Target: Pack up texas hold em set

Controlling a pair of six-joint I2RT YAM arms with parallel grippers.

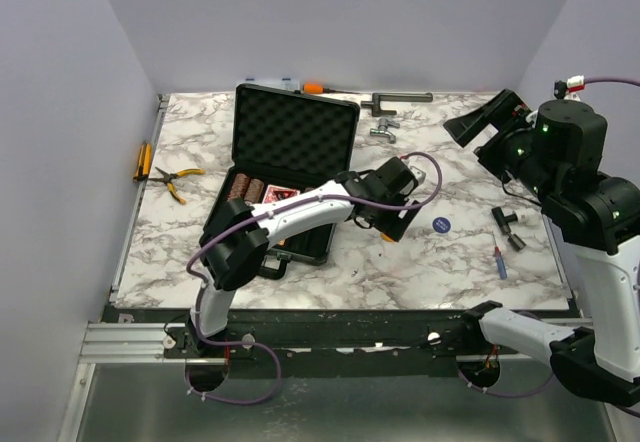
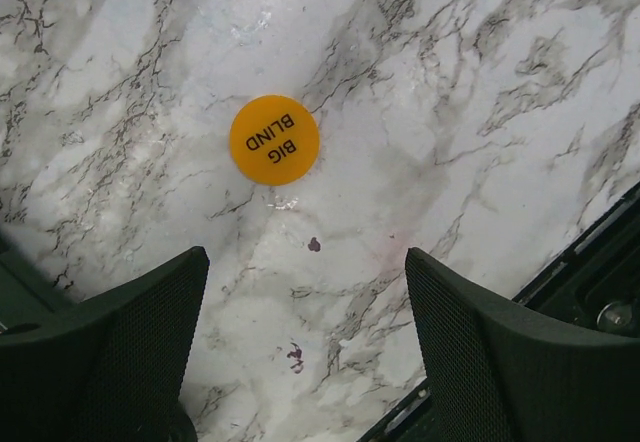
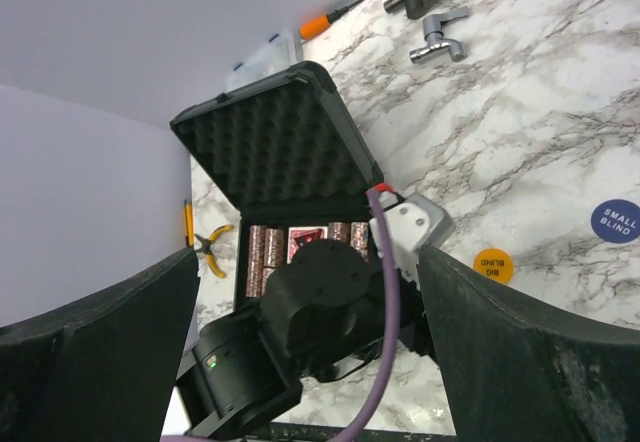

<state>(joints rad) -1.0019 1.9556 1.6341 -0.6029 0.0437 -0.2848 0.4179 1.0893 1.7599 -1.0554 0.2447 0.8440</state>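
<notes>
The black case [image 1: 290,137] stands open at centre left, its foam lid upright. Brown chip stacks [image 1: 245,190] and a red card deck [image 1: 281,195] lie inside it, and the right wrist view shows the same case [image 3: 285,132], chips [image 3: 265,247] and deck [image 3: 305,237]. An orange BIG BLIND token [image 2: 274,139] lies flat on the marble just ahead of my left gripper [image 2: 305,257]. That gripper is open with nothing between its fingers. A blue SMALL BLIND token [image 1: 441,224] lies to the right. My right gripper [image 1: 478,122] hangs high at the back right, open and empty.
Yellow-handled pliers [image 1: 175,180] lie left of the case. A clear organiser box [image 1: 268,83], an orange-handled screwdriver [image 1: 313,87], a black T-handle [image 1: 395,99] and a metal fitting [image 1: 385,128] line the back. A small blue screwdriver [image 1: 499,262] and a black part [image 1: 510,227] lie at right.
</notes>
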